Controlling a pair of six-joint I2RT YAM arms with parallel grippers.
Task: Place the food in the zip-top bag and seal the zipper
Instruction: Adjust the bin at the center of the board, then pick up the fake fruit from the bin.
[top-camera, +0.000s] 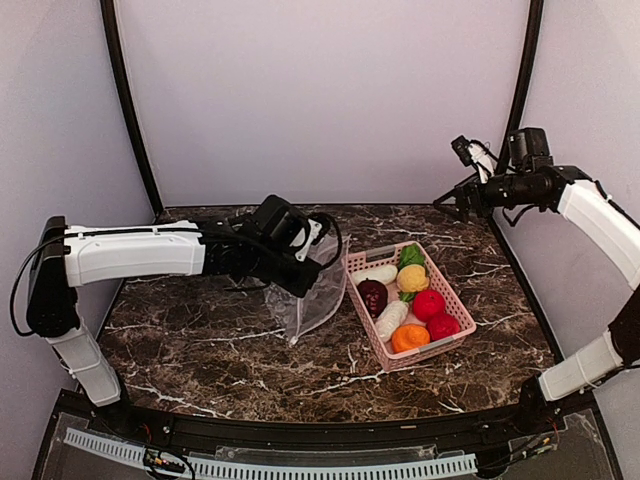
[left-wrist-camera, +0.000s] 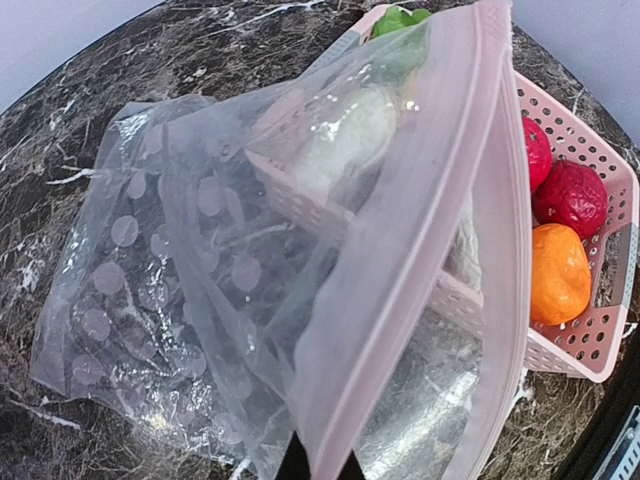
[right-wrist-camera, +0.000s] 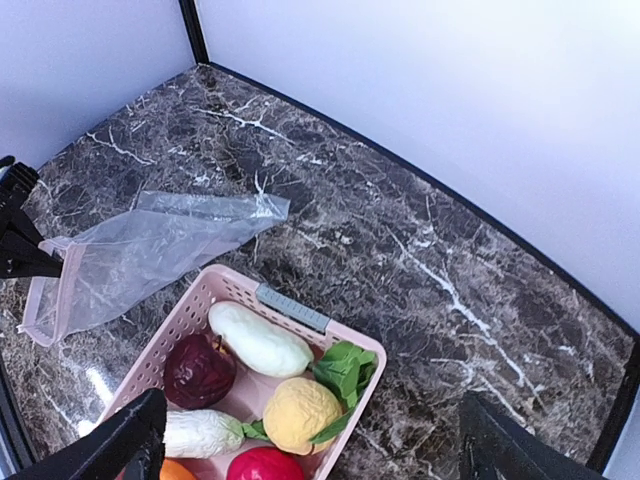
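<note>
Dark brown marble-patterned table (top-camera: 200, 340), veined white. A pink mesh basket (top-camera: 430, 354) stands flat on it, toward three o'clock from the centre. At the basket's nine o'clock, just beside it, the clear zip-top bag (top-camera: 318, 295) rests its lower end on the marble.

The zip-top bag (top-camera: 318, 290) and left arm (top-camera: 140, 252) crowd the basket (top-camera: 456, 305) on its left; its top and right are free.
</note>
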